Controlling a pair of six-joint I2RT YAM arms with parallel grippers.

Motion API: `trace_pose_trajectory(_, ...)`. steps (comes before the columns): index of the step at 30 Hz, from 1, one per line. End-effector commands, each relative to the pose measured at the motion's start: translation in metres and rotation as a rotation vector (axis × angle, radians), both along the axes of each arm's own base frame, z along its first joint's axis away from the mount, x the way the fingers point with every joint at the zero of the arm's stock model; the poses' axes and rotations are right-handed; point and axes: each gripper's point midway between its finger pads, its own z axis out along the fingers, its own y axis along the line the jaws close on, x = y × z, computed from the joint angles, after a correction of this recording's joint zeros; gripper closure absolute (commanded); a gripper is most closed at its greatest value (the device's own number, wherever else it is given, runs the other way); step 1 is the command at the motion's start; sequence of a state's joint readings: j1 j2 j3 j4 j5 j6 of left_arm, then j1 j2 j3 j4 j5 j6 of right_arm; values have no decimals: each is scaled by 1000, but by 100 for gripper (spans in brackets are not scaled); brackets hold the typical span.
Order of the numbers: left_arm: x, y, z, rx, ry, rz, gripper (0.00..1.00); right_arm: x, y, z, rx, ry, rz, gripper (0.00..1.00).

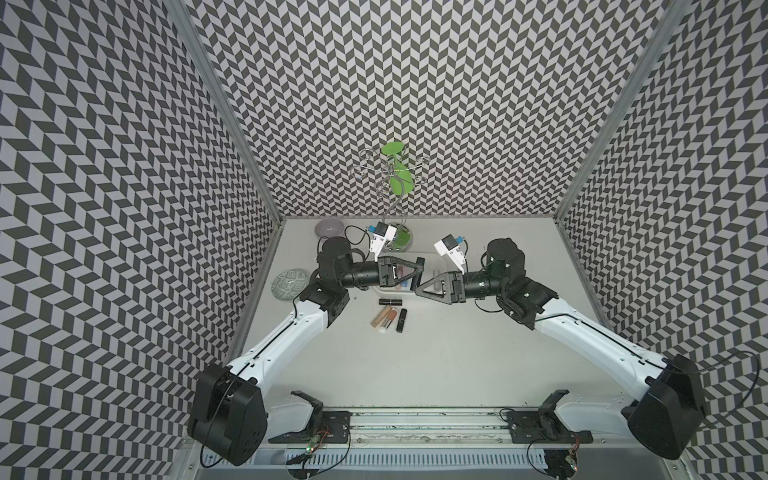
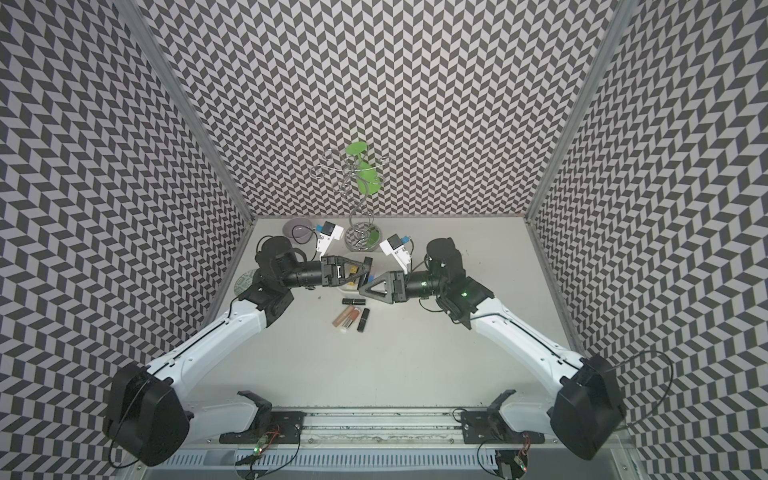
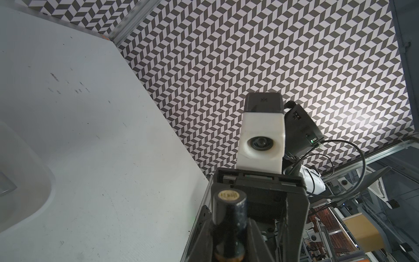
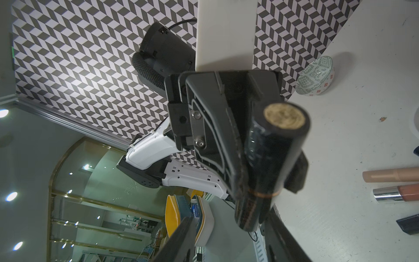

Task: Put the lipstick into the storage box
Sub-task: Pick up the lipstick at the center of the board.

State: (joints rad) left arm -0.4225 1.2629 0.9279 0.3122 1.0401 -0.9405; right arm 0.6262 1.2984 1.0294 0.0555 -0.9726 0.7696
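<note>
A black lipstick (image 3: 229, 212) with a gold end cap sits between the fingers of my left gripper (image 3: 229, 246), which is shut on it. In a top view the left gripper (image 1: 419, 264) hovers over the white storage box (image 1: 434, 266), tip to tip with my right gripper (image 1: 419, 291). The right wrist view shows the same lipstick (image 4: 269, 158) with its lower end reaching between the fingers of my right gripper (image 4: 231, 240). Those jaws stand apart on either side of it and are not pressed on it. A pink lipstick lies inside the box.
Several loose lipsticks (image 1: 390, 318) lie on the table in front of the box. A lilac bowl (image 1: 329, 227) and a wire stand with green leaves (image 1: 392, 239) stand at the back. A green-patterned bowl (image 1: 289, 284) sits by the left arm.
</note>
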Motion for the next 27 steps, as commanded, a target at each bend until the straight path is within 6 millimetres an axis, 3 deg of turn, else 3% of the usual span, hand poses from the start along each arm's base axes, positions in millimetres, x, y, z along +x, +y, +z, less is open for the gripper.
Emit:
trace_pose_trajectory(1,-2,3,10,-15,-43,12,80,8,5,27,61,-92,-26,50)
trace_pose_trajectory(11,0,4,8,-7,-39,25,80,13,11,26,70,-70,-26,54)
trace_pose_trajectory(23,1,3,8,-2,-45,31,80,19,19,25,66,-64,-39,67)
trace_pose_trajectory(27,0,4,7,2,-41,31,80,21,20,24,64,-62,-49,76)
